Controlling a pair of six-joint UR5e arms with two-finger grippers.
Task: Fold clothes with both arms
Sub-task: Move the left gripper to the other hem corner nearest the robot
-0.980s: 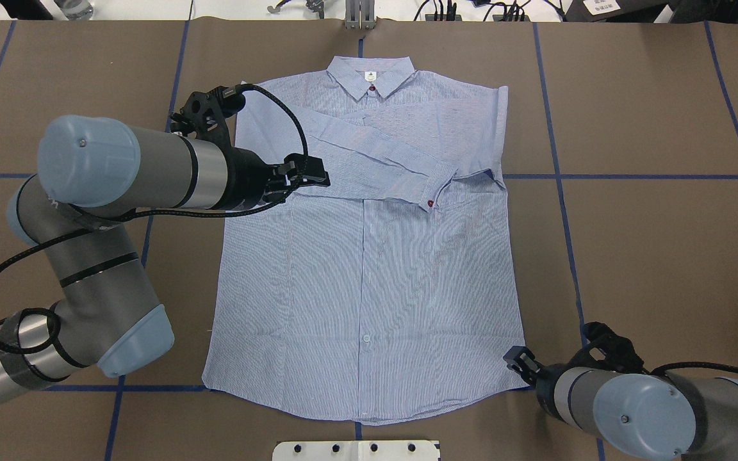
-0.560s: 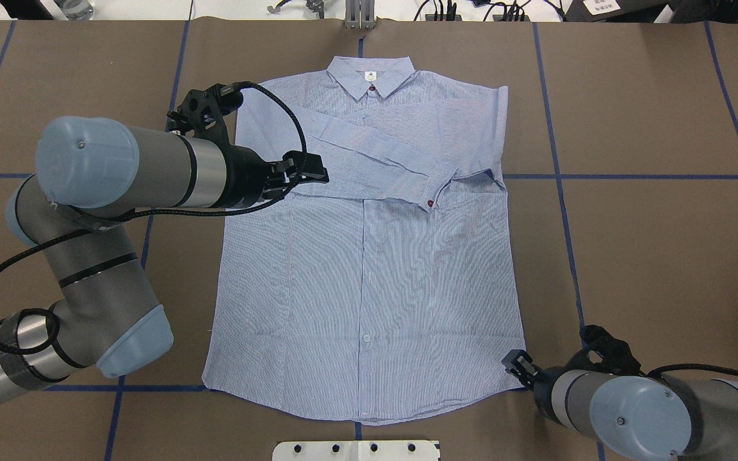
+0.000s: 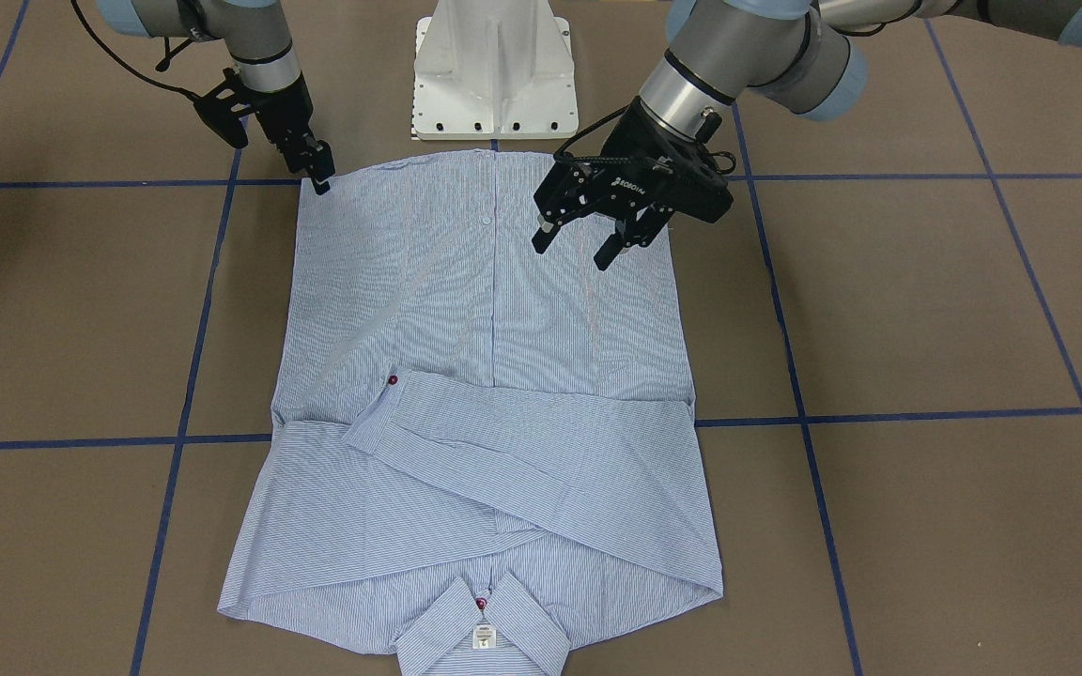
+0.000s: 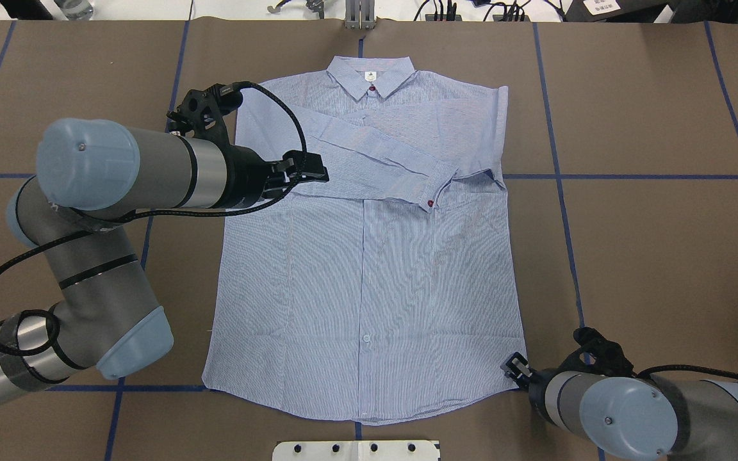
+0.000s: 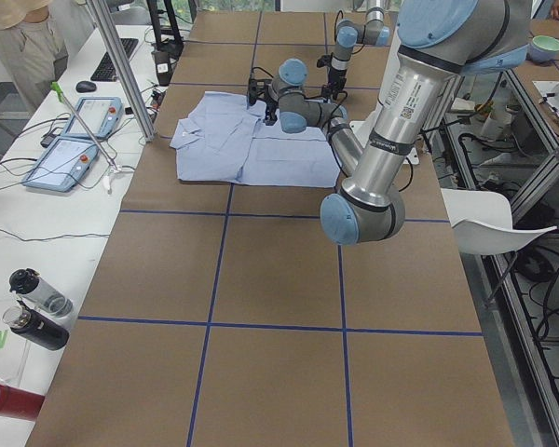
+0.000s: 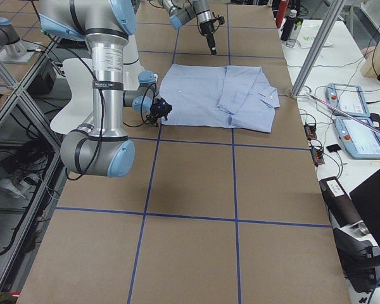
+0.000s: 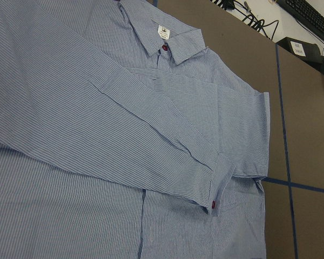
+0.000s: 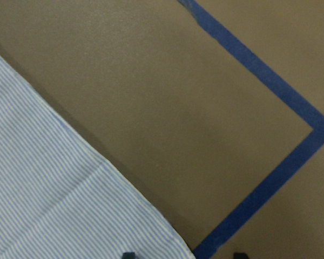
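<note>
1. The light-blue striped shirt (image 4: 369,269) lies flat and buttoned on the brown table (image 4: 651,256). Its hem is next to the white pedestal base (image 3: 494,66), and its collar (image 4: 372,73) is at the far end from the base.
2. Both sleeves are folded across the chest. The upper one ends in a cuff (image 4: 436,186) with a red button (image 7: 213,204).
3. The left gripper (image 3: 574,246) hangs over the shirt with its two fingers spread wide and nothing between them.
4. The shirt's front panel lies under these fingers, on the robot's left of the button line and clear of the tips. The folded sleeves and the collar lie beyond the tips. The left wrist view shows only cloth and none of the fingers.
5. The right gripper (image 3: 319,178) is down low at the shirt's hem corner (image 8: 173,245) on the robot's right.
6. In the right wrist view its fingertips (image 8: 128,254) stand apart at the bottom edge. One tip is over the striped cloth and the other over bare table.
7. The point of the hem corner lies between these two tips, and they are not closed on it. Whether the tips touch the cloth cannot be told.
8. A blue tape line (image 8: 270,183) runs on the table just inside the finger over the bare table.
</note>
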